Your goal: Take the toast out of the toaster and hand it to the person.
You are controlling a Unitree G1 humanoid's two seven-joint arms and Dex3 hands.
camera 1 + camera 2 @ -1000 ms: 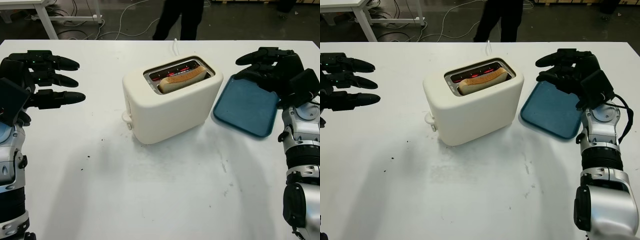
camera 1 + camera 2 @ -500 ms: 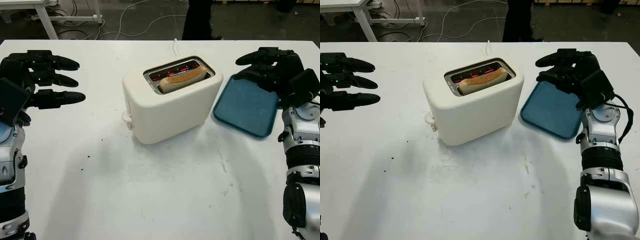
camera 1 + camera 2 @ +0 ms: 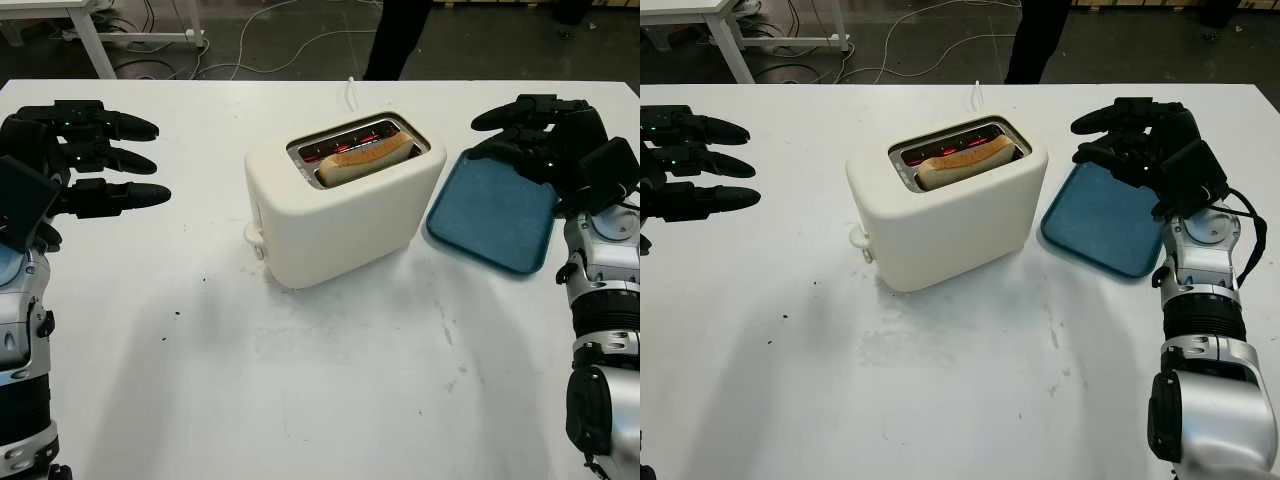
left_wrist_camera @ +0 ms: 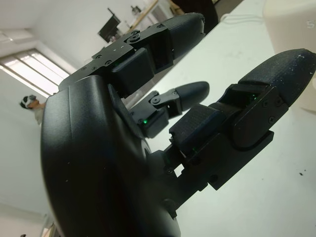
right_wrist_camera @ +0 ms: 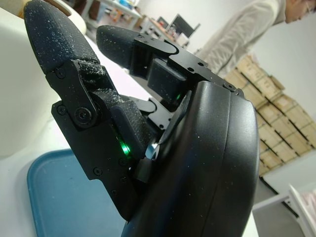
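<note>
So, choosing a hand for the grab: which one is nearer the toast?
Right. The right hand hovers over the blue tray beside the toast; the left hand is farther.

toaster point(image 3: 340, 205): 1 | toast point(image 3: 365, 157): 1 | blue tray point(image 3: 493, 215): 1 | table point(image 3: 330, 380): 1 | person point(image 5: 237, 34): 1

Browned toast point(image 3: 364, 159) upright in cream toaster point(image 3: 340, 210), mid-table

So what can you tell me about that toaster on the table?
The toaster is a cream-white, rounded box, plastic by the look of it, standing upright near the middle of the white table, turned at an angle. Its metal-rimmed top slots glow red inside, and a slice of toast sits in the nearer slot. A small knob juts from its end. A blue tray lies beside it. Neither robot hand touches it.
</note>
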